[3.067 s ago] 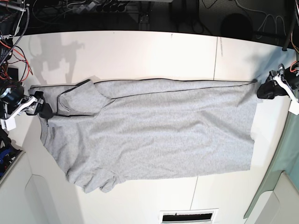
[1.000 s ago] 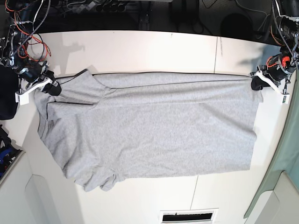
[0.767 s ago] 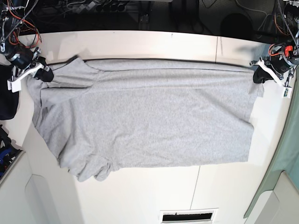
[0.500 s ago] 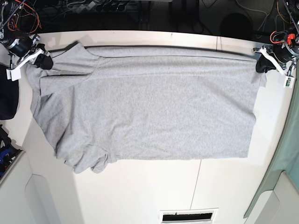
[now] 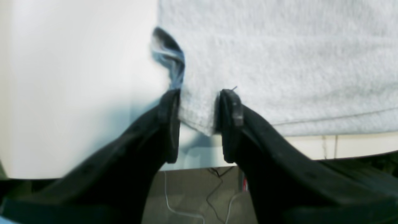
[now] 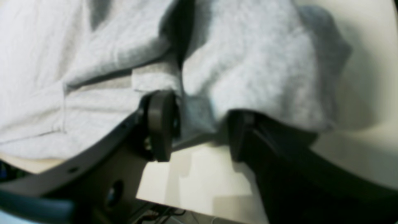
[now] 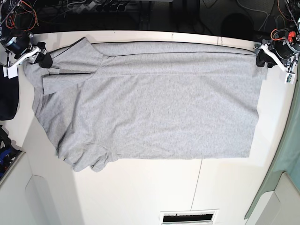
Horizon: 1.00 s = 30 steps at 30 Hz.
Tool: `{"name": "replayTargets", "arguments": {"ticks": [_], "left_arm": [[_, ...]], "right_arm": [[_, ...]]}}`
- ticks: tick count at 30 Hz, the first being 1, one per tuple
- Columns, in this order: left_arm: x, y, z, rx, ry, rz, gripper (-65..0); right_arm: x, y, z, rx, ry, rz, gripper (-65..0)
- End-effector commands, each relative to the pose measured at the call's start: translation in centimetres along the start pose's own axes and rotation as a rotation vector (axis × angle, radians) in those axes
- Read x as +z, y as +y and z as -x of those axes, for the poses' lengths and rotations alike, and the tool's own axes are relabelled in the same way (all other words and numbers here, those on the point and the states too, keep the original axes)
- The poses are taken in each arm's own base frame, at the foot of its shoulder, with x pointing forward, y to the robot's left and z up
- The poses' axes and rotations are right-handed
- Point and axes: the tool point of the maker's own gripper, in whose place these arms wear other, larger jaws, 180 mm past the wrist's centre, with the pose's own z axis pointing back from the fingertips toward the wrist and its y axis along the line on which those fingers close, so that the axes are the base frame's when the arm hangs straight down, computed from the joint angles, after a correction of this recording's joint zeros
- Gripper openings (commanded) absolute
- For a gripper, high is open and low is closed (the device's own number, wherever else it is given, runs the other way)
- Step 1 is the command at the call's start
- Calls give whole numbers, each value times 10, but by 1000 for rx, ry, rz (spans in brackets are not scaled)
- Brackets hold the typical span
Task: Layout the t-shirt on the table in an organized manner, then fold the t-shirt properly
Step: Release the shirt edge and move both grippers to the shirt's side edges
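Note:
The grey t-shirt (image 7: 154, 98) lies spread on the white table (image 7: 140, 192), plain side up, with no lettering showing. Its sleeves and collar end are at the left and its hem at the right. My left gripper (image 7: 260, 56) is partly open and opening at the far hem corner; in the left wrist view (image 5: 198, 124) the grey cloth (image 5: 279, 62) lies loose between the parted black fingers (image 5: 169, 124). My right gripper (image 7: 44, 60) is about half open and opening at the far shoulder and sleeve; in the right wrist view (image 6: 199, 130) bunched cloth (image 6: 248, 68) fills the jaws. The near sleeve (image 7: 89, 161) is crumpled.
The shirt's far edge lies close to the table's back edge, with cables (image 7: 93, 7) beyond it. A dark cloth (image 7: 7, 101) hangs at the left. A vent slot (image 7: 190, 217) is at the front. A thin seam (image 7: 197, 187) crosses the table. A teal surface (image 7: 286, 154) borders the right.
Both grippers have moved toward the far edge of the table, dragging the shirt's top edge with them. The whole shirt has slid away from the front and lies flatter.

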Motion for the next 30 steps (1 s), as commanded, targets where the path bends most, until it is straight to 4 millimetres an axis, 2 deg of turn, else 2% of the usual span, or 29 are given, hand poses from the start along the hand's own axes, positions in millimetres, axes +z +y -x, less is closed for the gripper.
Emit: {"name": "replayTargets", "arguments": {"ticks": [1, 5, 8, 11, 15, 20, 25, 28, 30], "left_arm": [[7, 9, -16, -10, -44, -19, -413], [14, 18, -24, 3, -72, -22, -413], [16, 9, -29, 5, -91, 40, -413], [17, -4, -34, 0, -111, 102, -413], [23, -19, -47, -20, -142, 159, -413], [31, -38, -66, -89, -187, 203, -413], [24, -46, -67, -158, -165, 212, -413], [22, -41, -73, -175, -180, 179, -404], [21, -40, -79, -196, -188, 176, -359]], "right_arm": [[11, -8, -23, 14, -67, 21, -367], [31, -21, -50, 22, -147, 62, -367], [41, -26, -75, 53, -211, 77, -367], [46, -27, -109, 101, -296, 92, -367], [43, -18, -152, 127, -373, 107, -367], [17, 5, -204, 193, -466, 117, -367], [-25, 18, -250, 210, -500, 178, -367], [-48, 19, -267, 224, -507, 207, -367], [-64, 19, -269, 204, -486, 211, -368]]}}
